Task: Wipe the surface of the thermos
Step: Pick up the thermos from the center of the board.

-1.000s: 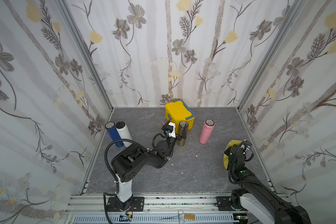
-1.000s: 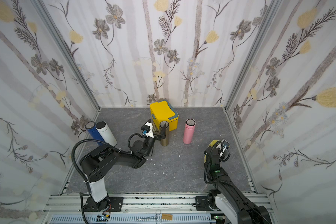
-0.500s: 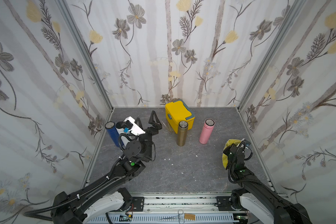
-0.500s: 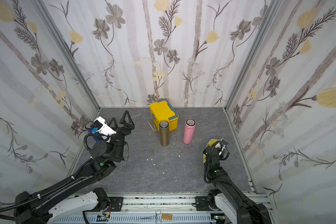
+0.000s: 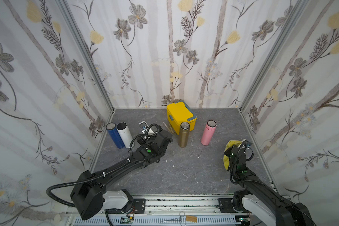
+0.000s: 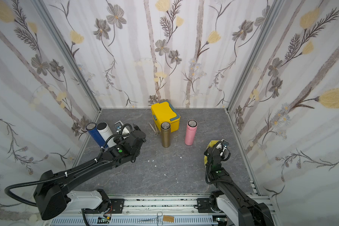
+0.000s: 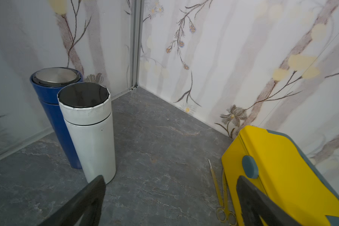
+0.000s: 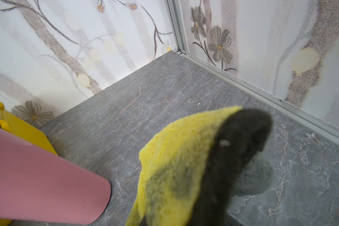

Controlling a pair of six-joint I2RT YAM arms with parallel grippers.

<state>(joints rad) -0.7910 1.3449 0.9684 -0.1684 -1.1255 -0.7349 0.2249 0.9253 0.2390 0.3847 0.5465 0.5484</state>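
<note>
R wrist view: yellow cloth point(image 8: 174, 156) & right gripper point(image 8: 221, 144) blurred, both cut by frame edge; only one finger shows. Pink thermos point(image 8: 37, 176) cropped too. In both top views right arm point(image 5: 239, 156) covers most of cloth. White specks point(image 5: 170, 160), 6 o'clock of gold thermos point(image 5: 183, 137): too small to ID. Thin tools point(image 5: 167, 126), 9 o'clock of yellow box point(image 5: 179, 115): partly behind left arm point(image 5: 151, 150). L wrist view: left gripper point(image 7: 170, 179) fingers cropped.

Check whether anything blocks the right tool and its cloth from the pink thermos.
Nothing visible does. Only bare grey floor lies between the right tool, shut on the yellow cloth, and the pink thermos.
</note>
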